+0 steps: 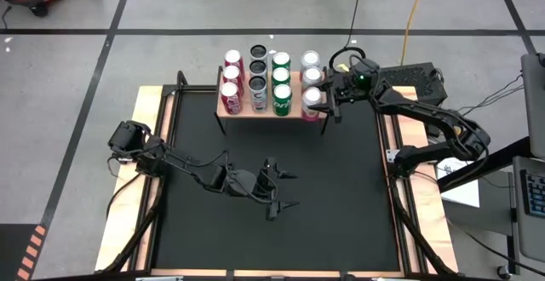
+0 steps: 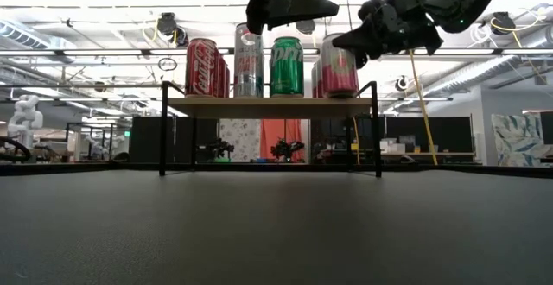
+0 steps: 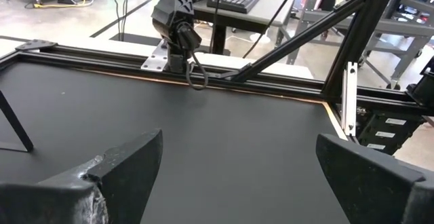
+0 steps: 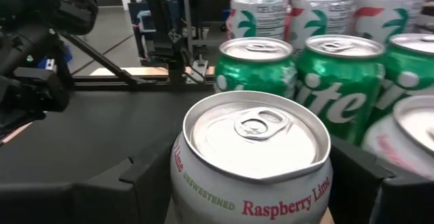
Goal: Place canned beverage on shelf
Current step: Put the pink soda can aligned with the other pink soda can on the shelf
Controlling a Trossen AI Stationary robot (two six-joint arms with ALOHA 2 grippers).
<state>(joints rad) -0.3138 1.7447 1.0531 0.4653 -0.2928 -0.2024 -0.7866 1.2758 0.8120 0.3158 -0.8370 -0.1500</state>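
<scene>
Placement stage: my right gripper [image 1: 324, 104] stands at the right-hand end of the small light-wood shelf on thin black legs [image 1: 228, 109], its dark fingers [image 4: 146, 176] set either side of the silver-topped pink raspberry-lime can [image 4: 254, 159], which sits upright at the front of the right-most row. The jaws are partly open and lie close to the can's wall; whether they press on it I cannot tell, though the can's base appears to rest on the board. My left gripper [image 1: 278, 190] waits wide open and empty over the black table mat [image 1: 341, 196], well apart from the shelf.

To finish well, I judge that the fingers should part evenly and the wrist draw back level, away from the green cans [image 4: 339, 71] just beside, so nothing is nudged off the edge.

Legible writing: "Raspberry Lime" and "UNSWEETENED" on the near can; part of "Sprite" on the green cans; "CELSIUS" partly readable on the white can behind [image 4: 261, 17]; the red cola cans [image 2: 202, 66] show white script
</scene>
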